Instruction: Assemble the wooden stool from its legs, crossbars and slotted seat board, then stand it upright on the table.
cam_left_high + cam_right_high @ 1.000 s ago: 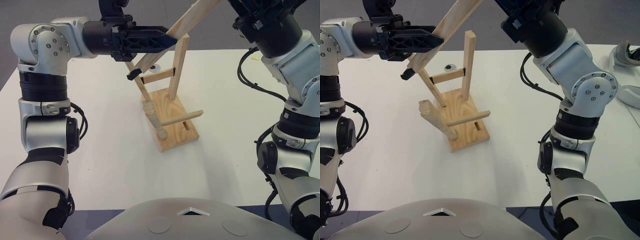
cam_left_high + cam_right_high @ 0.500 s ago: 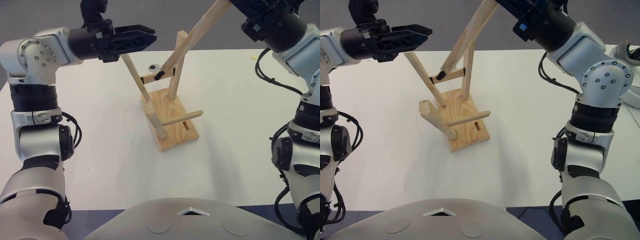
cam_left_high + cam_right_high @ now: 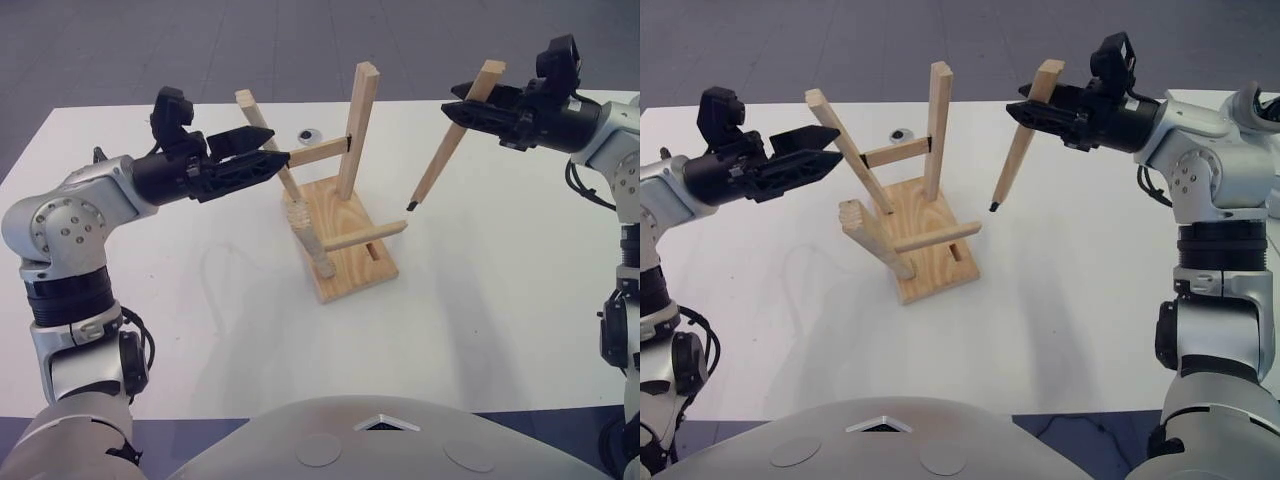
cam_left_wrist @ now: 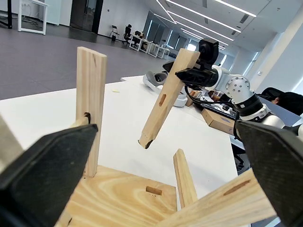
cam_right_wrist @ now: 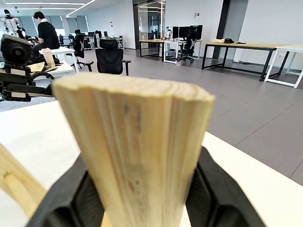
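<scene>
Open-plan office floor; your white table [image 3: 480, 300] stands out in the open hall.
Past the leg [image 5: 137, 156] in your right claw [image 3: 1032, 110] you get a black swivel chair [image 5: 110, 59], rows of desks [image 5: 239, 46] carrying monitors [image 5: 179, 32], grey floor [image 5: 246, 127], strip lights [image 5: 42, 4] overhead, and a white-framed table [image 5: 281, 61] off to the side of the claw. Beyond your left claw [image 3: 832, 148] it's the same hall: long ceiling light lines [image 4: 203, 21] running away from you, far chairs [image 4: 115, 32] at the back, a cardboard box [image 4: 218, 121] further out.

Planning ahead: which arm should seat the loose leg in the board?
Right: the right gripper is shut on the loose leg near the seat board; the left gripper is open.
</scene>
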{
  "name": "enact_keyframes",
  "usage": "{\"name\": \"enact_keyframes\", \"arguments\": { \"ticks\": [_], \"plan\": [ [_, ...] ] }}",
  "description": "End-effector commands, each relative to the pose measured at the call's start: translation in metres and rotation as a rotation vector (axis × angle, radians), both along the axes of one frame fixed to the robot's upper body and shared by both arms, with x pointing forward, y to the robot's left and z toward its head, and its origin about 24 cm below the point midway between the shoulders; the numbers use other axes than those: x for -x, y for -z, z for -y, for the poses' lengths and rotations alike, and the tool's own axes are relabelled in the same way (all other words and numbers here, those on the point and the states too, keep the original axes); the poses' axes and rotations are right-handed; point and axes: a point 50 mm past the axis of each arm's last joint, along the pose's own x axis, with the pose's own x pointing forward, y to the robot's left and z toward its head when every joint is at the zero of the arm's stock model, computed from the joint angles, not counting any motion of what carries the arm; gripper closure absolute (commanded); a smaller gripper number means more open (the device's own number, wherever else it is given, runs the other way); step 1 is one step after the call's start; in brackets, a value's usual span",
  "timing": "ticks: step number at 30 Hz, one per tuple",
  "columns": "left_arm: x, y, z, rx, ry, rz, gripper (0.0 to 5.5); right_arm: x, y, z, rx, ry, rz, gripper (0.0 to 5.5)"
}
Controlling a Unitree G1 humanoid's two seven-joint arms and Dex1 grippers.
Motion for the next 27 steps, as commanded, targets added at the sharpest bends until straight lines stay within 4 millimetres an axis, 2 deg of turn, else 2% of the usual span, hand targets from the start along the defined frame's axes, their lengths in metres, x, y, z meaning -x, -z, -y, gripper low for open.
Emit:
{"name": "enact_keyframes", "arguments": {
  "ticks": [1, 4, 8, 14, 23, 27],
  "plan": [
    [0.010, 0.009, -0.003, -0.009, -0.046, -0.015, 0.10, 0.008, 0.008, 0.010, 0.074, -0.009, 0.080, 3.45],
    [0.016, 0.017, -0.003, -0.007, -0.077, -0.029, 0.10, 0.014, 0.011, 0.014, -0.005, -0.026, 0.127, 3.45],
    [0.019, 0.020, -0.003, 0.001, -0.103, -0.027, 0.10, 0.031, 0.012, 0.012, -0.177, -0.168, 0.099, 3.45],
    [0.023, 0.022, -0.006, 0.006, -0.125, -0.033, 0.10, 0.063, 0.021, 0.005, -0.183, -0.304, 0.006, 3.45],
    [0.019, 0.021, -0.005, 0.010, -0.110, -0.042, 0.10, 0.059, 0.034, 0.004, -0.252, -0.216, 0.064, 3.45],
    [0.016, 0.020, -0.006, 0.007, -0.098, -0.040, 0.10, 0.060, 0.044, -0.012, -0.290, -0.229, 0.097, 3.45]
  ]
}}
